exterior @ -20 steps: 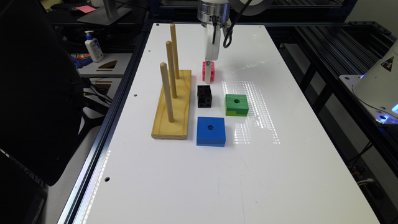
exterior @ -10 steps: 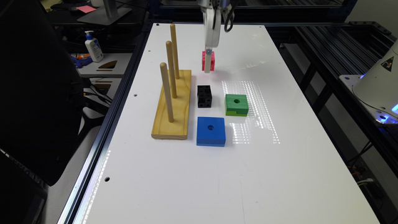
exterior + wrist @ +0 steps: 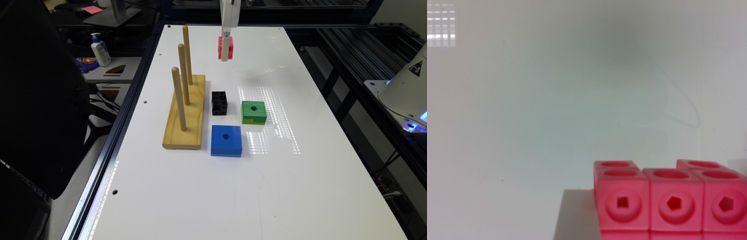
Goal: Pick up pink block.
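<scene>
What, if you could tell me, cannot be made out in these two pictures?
- Gripper, exterior view: its top is cut off by the picture's upper edge.
- Pink block, exterior view: its middle is hidden behind the white gripper.
- Pink block, wrist view: its lower part is cut off by the picture's edge.

pink block (image 3: pixel 226 47) | linked holed cubes | airborne above table | seemingly upright

The hand (image 3: pixel 226 50) has risen with the pink block (image 3: pixel 225 47) in its grip: a second ago the block sat on the bench (image 3: pixel 213 186) near the far edge, and it now hangs clear above it.
</scene>
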